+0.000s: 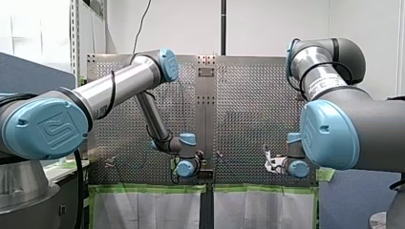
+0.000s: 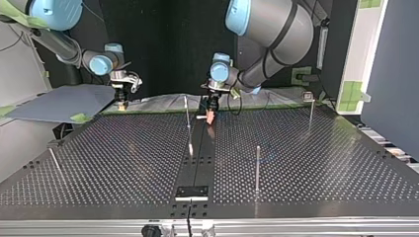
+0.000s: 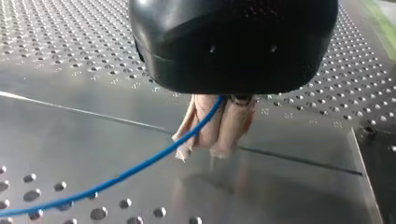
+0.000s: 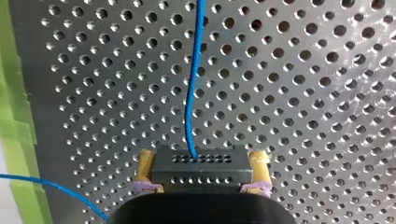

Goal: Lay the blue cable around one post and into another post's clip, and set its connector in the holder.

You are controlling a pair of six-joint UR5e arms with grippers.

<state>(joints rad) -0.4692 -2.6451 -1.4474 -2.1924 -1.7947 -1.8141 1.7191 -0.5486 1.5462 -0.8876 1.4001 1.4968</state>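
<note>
Black left gripper (image 3: 208,147) pinches thin blue cable (image 3: 116,177); right gripper (image 4: 201,156) clamps dark perforated connector (image 4: 201,173); looping top view's five-o'clock metal post (image 2: 257,168) likely comes next.

Your left gripper (image 3: 204,148): beige pads (image 3: 233,126) pinched on blue cable (image 3: 140,165) | your right gripper (image 4: 201,163): yellow pads (image 4: 258,163) clamped on connector (image 4: 201,176) | both point downward

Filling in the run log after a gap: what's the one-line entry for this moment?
left tool: shut on blue cable | right tool: shut on connector | cable: exits connector
</note>
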